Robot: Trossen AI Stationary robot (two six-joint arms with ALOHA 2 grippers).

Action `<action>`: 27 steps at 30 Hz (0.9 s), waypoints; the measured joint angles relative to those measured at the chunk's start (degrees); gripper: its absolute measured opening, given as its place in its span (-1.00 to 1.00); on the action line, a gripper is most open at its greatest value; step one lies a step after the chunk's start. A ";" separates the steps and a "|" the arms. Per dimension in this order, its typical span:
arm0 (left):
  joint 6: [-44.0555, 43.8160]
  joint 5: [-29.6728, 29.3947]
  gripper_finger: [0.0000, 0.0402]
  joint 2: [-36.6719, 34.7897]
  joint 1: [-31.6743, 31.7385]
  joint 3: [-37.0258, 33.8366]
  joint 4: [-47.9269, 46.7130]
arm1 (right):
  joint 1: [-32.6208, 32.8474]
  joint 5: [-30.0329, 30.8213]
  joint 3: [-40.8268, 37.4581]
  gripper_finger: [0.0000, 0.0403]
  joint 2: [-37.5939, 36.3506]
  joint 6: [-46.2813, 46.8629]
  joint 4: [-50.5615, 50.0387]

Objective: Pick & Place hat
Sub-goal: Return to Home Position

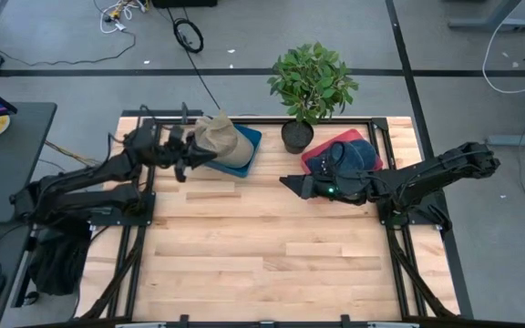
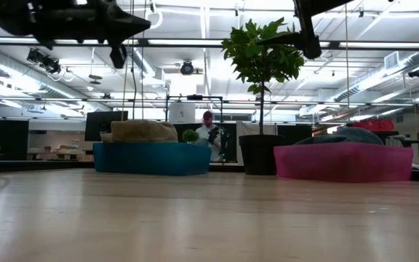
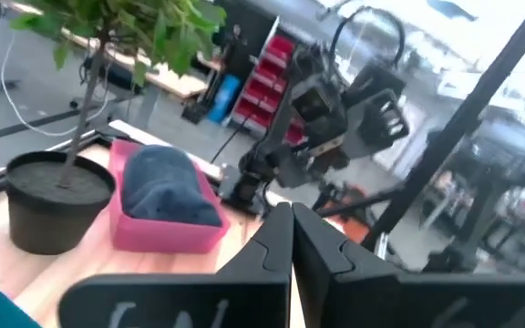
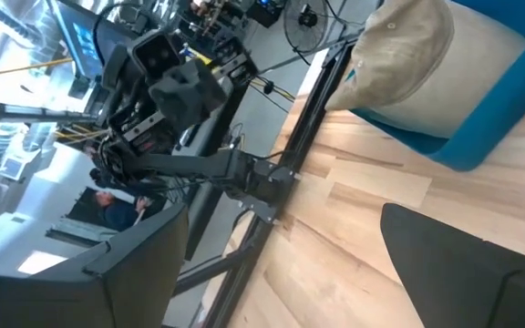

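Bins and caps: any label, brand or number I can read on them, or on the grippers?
Nothing readable anywhere.
Blue bin and brown caps: no label showing.
Pink bin and dark cap: none showing.
Left gripper, by the blue bin: faint marks on its body, too blurred to read.
Right gripper, by the pink bin: none.

The pale wooden tabletop (image 2: 209, 218) fills the foreground. At its far side, on the left, stands a blue bin (image 2: 151, 159) with a brown cap (image 2: 142, 131) heaped above its rim. To the right is a black pot (image 2: 259, 154) holding a leafy plant (image 2: 262, 58), then a pink bin (image 2: 340, 161) with a dark blue cap (image 2: 348, 135) inside. The left arm (image 2: 64, 18) hangs above the blue bin, and the right arm (image 2: 308, 22) is beside the plant's crown. A person (image 2: 209, 138) stands far behind.
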 joint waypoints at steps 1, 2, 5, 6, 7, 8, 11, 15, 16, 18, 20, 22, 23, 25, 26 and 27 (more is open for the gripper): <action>-1.11 -0.73 -0.98 -1.36 -0.32 -1.20 0.72 | 0.00 0.01 -0.01 0.82 0.00 0.01 -0.19; -2.02 -1.71 -0.98 -2.88 -0.59 -2.41 1.14 | 0.00 0.00 -0.01 0.82 0.00 0.15 -0.46; -5.58 -4.57 -0.98 -8.33 -1.53 -6.51 1.48 | 0.00 0.00 -0.01 0.82 0.00 1.50 -2.00; -6.68 -5.46 -0.98 -10.25 -1.87 -7.89 2.02 | 0.00 -0.02 0.01 0.82 0.00 1.70 -2.22; -8.10 -6.45 -0.98 -12.17 -2.24 -9.37 2.80 | 0.00 -0.01 0.00 0.82 0.00 1.85 -2.30; -9.76 -7.26 -0.99 -14.01 -2.59 -10.74 3.85 | 0.00 -0.01 -0.01 0.82 0.00 1.92 -2.31; -13.82 -9.19 -0.99 -18.97 -3.86 -13.72 6.02 | 0.00 -0.01 -0.01 0.82 0.00 1.99 -2.31; -16.30 -10.69 -0.99 -23.23 -7.38 -15.79 6.52 | 0.00 -0.01 -0.01 0.82 0.00 2.60 -2.31; -16.39 -11.15 -0.99 -23.88 -8.57 -16.09 6.28 | 0.00 -0.02 -0.01 0.82 0.00 2.81 -2.33; -16.38 -11.91 -0.99 -24.64 -11.46 -16.62 6.63 | -0.01 -0.01 -0.01 0.82 0.00 3.21 -2.35; -16.35 -13.39 -0.99 -25.12 -14.98 -17.22 6.82 | -0.01 -0.01 0.00 0.82 0.00 3.80 -2.33; -15.81 -16.75 -0.99 -25.09 -18.92 -18.27 7.77 | -0.01 -0.13 0.00 0.82 0.00 4.18 -2.33; -15.07 -18.98 -0.99 -25.09 -20.77 -18.87 8.40 | -0.02 -0.46 -0.01 0.82 0.00 4.26 -2.33; -12.64 -22.72 -0.99 -25.11 -23.78 -19.59 9.10 | -0.02 -0.48 -0.01 0.82 0.00 4.38 -2.33; -11.15 -23.58 -0.99 -25.11 -24.61 -19.65 9.06 | -0.01 -0.46 -0.01 0.82 0.00 4.48 -2.31; -10.02 -23.87 -0.99 -25.25 -24.89 -19.65 9.09 | -0.01 -0.47 -0.01 0.82 0.00 4.48 -2.30</action>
